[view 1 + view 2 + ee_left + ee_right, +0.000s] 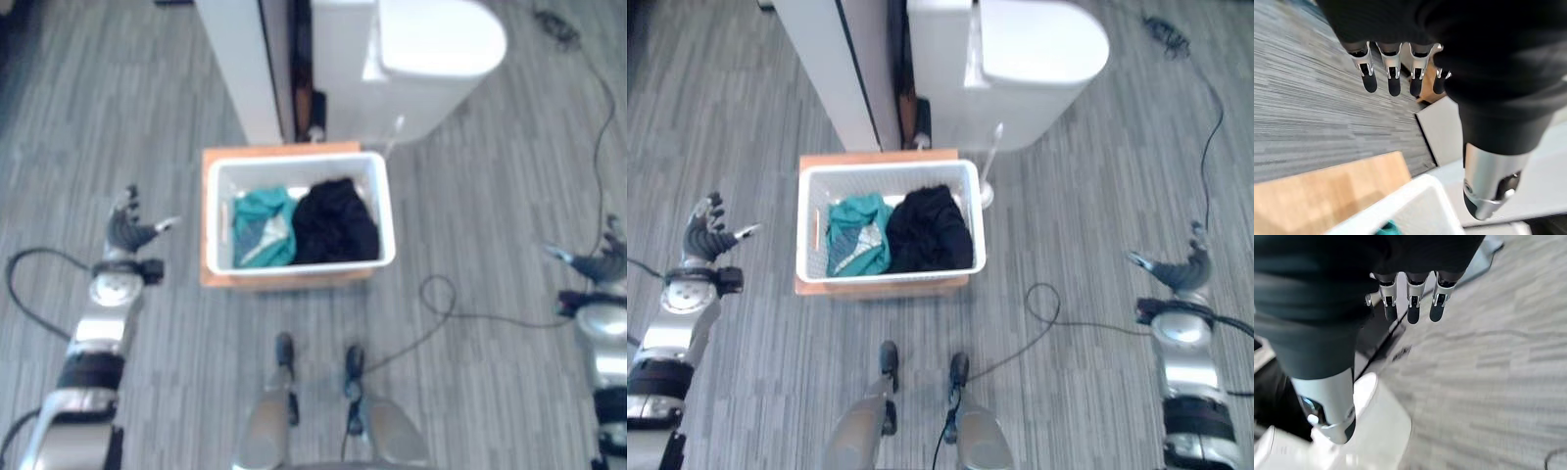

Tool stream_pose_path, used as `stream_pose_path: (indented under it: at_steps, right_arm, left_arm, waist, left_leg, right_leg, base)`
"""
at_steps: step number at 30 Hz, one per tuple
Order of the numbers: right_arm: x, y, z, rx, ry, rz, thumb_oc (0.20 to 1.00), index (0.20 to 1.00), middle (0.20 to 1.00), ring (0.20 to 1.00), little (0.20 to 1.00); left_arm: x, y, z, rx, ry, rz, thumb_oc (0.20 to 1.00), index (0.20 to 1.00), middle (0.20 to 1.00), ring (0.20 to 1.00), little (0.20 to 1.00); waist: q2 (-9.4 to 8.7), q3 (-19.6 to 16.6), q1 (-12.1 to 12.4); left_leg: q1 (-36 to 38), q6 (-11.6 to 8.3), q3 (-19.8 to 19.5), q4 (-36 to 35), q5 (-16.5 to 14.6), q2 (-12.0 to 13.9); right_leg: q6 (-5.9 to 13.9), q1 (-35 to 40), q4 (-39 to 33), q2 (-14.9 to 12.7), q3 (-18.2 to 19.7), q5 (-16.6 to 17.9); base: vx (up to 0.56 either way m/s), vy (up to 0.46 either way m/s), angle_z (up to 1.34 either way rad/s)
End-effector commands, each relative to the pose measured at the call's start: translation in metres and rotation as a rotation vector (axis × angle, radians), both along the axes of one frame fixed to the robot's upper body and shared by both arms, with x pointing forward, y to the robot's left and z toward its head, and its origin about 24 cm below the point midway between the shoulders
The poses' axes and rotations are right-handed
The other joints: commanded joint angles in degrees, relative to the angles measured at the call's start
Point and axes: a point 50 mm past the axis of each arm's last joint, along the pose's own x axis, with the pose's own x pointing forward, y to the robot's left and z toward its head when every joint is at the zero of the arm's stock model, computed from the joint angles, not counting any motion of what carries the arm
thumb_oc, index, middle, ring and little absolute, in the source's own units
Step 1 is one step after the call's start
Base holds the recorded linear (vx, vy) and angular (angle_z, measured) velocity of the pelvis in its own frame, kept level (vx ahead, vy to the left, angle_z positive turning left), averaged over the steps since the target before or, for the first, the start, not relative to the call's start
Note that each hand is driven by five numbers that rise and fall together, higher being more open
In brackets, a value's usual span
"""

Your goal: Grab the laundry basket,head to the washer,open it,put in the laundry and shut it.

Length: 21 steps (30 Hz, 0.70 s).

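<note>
1. The white laundry basket (299,262) sits on a low wooden board (214,279) on the grey floor (127,127), straight ahead of me and midway between my two arms.
2. Inside the basket lie two bundles of laundry side by side: a teal garment (263,227) toward my left and a black garment (336,221) toward my right, the two touching in the middle.
3. Just beyond the basket stands the white toilet (431,59), and a tall white panel (240,69) stands beside it to my left, with a dark gap between them.
4. My left robot hand (127,233) hangs over the floor well to the left of the basket, apart from it. In its wrist view the fingers (1393,73) are straight and spread and the thumb (1488,191) stands off from them; it has hold of nothing.
5. My right robot hand (1181,269) hangs over the floor well to the right of the basket, also apart from it. Its fingers (1410,306) are straight and its thumb (1327,404) is apart from them, with nothing in its grasp.
6. The basket has not yet been picked up; both rims are untouched.
</note>
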Motion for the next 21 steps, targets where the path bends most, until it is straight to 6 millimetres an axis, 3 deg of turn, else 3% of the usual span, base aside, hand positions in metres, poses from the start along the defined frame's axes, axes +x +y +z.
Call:
stream_pose_path:
  at_steps: [1, 6, 14, 21]
  right_arm:
    - [-0.003, -0.004, 0.022, -0.062, -0.055, 0.011, 1.0, 1.0, 1.0, 1.0, 1.0]
    - [0.011, 0.014, 0.037, -0.049, -0.136, 0.069, 1.0, 1.0, 1.0, 1.0, 1.0]
    - [0.03, 0.028, 0.049, -0.078, -0.159, 0.112, 1.0, 1.0, 1.0, 1.0, 1.0]
    - [0.053, 0.053, 0.071, -0.086, -0.212, 0.181, 1.0, 1.0, 1.0, 1.0, 1.0]
  left_arm:
    - [-0.003, 0.021, 0.014, 0.061, -0.032, 0.116, 1.0, 1.0, 1.0, 1.0, 1.0]
    - [0.007, 0.018, 0.051, 0.127, -0.123, 0.122, 1.0, 1.0, 1.0, 1.0, 1.0]
    - [0.018, 0.006, 0.081, 0.17, -0.235, 0.149, 1.0, 1.0, 1.0, 1.0, 1.0]
    - [0.025, -0.008, 0.116, 0.196, -0.33, 0.114, 1.0, 1.0, 1.0, 1.0, 1.0]
  waist:
    - [-2.04, -4.27, 0.29]
    - [-2.03, -2.44, 0.56]
    - [-1.76, -2.42, 0.76]
    - [-1.02, -1.52, 0.94]
  left_leg:
    - [-2.81, -1.81, 0.16, 6.1, -4.37, 4.46]
    - [-7.13, -2.39, 0.22, 6.64, -3.59, 4.33]
    - [-9.12, -2.49, 0.09, 5.61, -2.95, 3.6]
    - [-10.47, -2.26, -0.29, 7.15, -3.67, 3.24]
  right_leg:
    - [5.48, -6.15, 6.38, -6.79, 1.38, -1.69]
    - [5.66, -9.89, 6.21, -7.28, 0.72, -0.69]
    - [5.86, -12.4, 6.36, -7.91, 0.58, -0.36]
    - [5.76, -13.59, 7.37, -8.29, 0.43, -0.57]
  base:
    - [-0.07, -0.024, 0.03]
    - [-0.05, -0.022, 0.02]
    - [0.0, 0.0, 0.0]
    - [0.0, 0.0, 0.0]
